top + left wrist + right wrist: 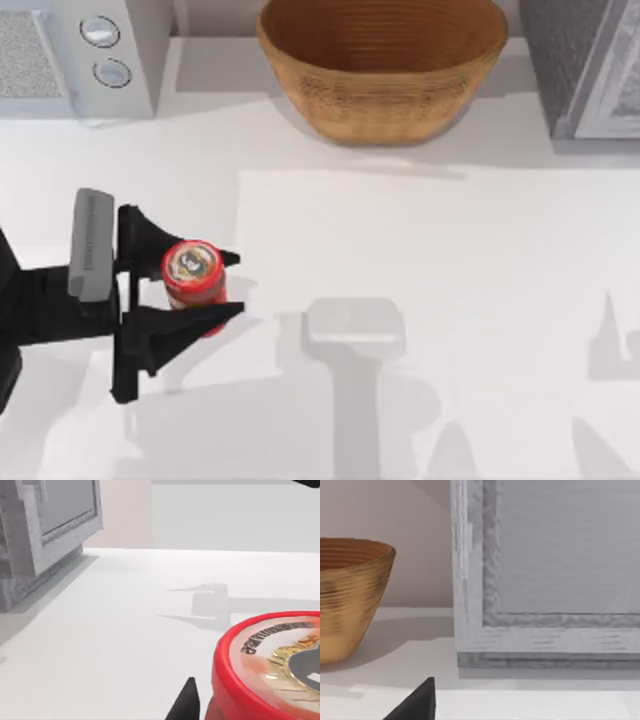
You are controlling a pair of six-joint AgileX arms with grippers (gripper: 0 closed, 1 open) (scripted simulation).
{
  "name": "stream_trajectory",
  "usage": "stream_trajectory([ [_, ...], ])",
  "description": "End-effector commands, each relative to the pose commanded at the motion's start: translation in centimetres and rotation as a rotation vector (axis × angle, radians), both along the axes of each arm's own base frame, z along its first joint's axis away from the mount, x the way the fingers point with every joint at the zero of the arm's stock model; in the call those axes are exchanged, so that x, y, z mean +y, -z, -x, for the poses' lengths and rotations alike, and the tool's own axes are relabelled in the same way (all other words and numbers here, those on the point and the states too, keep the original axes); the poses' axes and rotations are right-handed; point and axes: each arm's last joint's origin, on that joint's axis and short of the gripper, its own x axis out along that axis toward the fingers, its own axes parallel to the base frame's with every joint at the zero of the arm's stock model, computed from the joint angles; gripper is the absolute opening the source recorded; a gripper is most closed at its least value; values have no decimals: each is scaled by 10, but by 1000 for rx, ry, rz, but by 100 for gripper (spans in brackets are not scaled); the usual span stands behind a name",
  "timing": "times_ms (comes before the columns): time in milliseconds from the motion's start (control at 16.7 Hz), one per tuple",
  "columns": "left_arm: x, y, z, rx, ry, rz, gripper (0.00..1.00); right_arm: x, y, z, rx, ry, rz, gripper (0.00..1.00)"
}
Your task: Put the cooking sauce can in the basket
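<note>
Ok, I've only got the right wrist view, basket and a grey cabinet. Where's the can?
Observer: At the top view's left, the can is right at the left gripper, well short of the basket.
Operator: Is it standing up?
Observer: Yes, its round top faces the overhead camera, and the table is under it.
Operator: What's on the basket's other side from my cabinet?
Observer: A grey appliance with two round dials, in the top view's far left corner.

Left gripper (228, 285) low at table's left, fingers closed on the can.
</note>
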Motion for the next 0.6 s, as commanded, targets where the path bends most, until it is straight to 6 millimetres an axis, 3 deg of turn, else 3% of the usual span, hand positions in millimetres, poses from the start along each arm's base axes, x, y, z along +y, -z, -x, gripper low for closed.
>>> stream_trajectory([
  [360,-5,0,-9,-3,-6,-2,0,0,0,0,0,0,0,100],
  [600,-22,-9,-51,-12,-86,-7,0,0,0,0,0,0,0,100],
])
